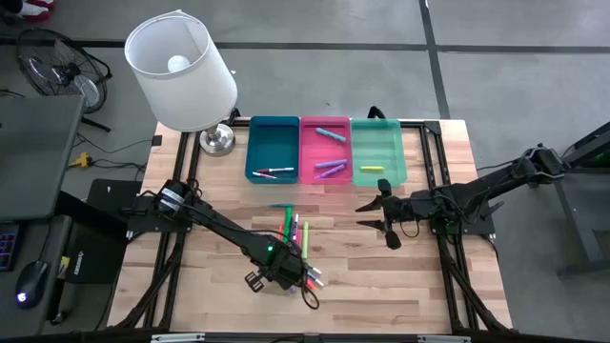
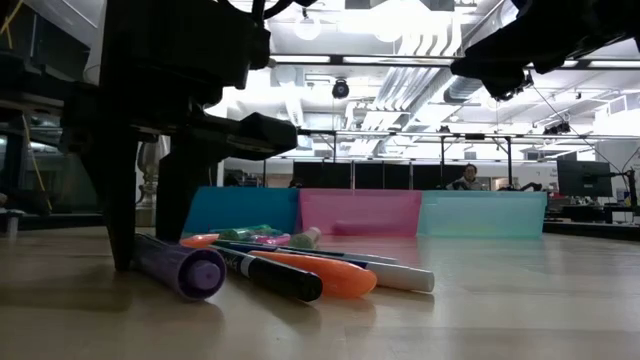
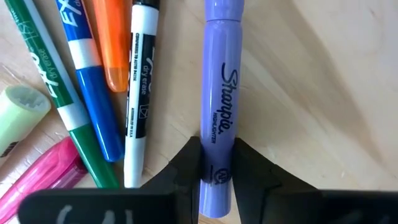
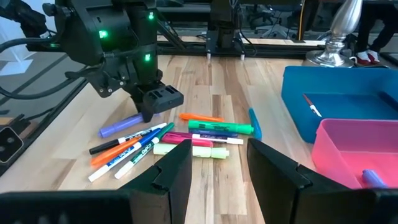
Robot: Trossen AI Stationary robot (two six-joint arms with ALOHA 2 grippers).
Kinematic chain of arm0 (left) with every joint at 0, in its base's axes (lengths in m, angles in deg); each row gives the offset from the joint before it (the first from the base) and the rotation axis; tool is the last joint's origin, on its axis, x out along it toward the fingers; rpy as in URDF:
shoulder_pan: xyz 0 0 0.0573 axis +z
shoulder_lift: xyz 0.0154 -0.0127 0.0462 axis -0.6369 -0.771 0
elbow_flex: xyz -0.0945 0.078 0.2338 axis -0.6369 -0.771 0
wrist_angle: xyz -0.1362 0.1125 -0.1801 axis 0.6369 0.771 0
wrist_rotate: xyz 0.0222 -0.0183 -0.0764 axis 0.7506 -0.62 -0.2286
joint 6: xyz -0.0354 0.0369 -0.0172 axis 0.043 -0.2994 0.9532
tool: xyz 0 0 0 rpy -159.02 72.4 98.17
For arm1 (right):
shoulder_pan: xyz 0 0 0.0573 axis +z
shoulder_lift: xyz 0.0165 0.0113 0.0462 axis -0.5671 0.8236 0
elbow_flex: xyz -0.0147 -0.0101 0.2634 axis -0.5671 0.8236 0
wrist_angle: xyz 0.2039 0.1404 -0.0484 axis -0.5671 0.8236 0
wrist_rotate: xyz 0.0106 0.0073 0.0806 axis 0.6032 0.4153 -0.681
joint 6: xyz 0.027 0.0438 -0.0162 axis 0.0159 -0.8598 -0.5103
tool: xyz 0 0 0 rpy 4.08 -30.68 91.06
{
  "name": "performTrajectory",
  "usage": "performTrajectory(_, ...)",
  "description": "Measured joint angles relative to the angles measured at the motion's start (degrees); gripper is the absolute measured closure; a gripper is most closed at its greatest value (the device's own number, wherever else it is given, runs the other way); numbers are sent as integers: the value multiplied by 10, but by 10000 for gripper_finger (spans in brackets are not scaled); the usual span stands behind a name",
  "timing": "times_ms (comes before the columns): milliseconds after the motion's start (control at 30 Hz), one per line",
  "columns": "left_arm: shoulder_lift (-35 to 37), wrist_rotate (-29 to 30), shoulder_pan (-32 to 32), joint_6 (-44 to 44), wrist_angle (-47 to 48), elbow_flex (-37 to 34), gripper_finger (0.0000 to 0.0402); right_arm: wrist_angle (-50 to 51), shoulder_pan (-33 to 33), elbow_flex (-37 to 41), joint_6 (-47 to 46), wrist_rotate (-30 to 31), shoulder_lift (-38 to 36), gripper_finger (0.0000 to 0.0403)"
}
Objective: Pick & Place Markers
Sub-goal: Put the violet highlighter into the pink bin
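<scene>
1. Left gripper (image 3: 214, 171) down on the bench (image 1: 381, 276) at the near end of the marker pile, fingers (image 3: 180, 168) pressed to both sides of the purple highlighter (image 3: 221, 93) close to its tail end; clamped on it, by the look of the left wrist view.
2. Purple highlighter lying flat on the wood, not yet lifted, at the outer edge of the loose markers (image 4: 180, 140); in the low view its cap (image 2: 200, 272) points toward the camera.
3. Just beside it: a black-and-white dry-erase marker (image 3: 140, 93), then an orange marker (image 3: 112, 43), a blue one (image 3: 93, 93) and a green one (image 3: 53, 93).
4. Right gripper (image 4: 217, 168) hovering off the bench near the trays, fingers parted, holding nothing.
5. Blue tray (image 1: 272, 145), pink tray (image 1: 325, 181) and green tray (image 1: 378, 129) in a row at the far side, a few markers already inside.
6. Risk: grip near one end, so the long free end could sag or swivel on the lift and slip out.
7. Risk: a dragging tip could nudge the dry-erase marker and scatter the pile.
8. Risk: a tilted highlighter could catch a tray rim on the way in.
</scene>
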Motion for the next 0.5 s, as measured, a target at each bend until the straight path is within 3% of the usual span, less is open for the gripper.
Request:
performTrajectory(267, -5, 33, -1, 27, 29, 55, 344, 5, 0, 0, -14, -15, 0, 261)
performTrajectory(500, -5, 158, 1, 13, 47, 137, 344, 4, 0, 0, -14, -28, 30, 261)
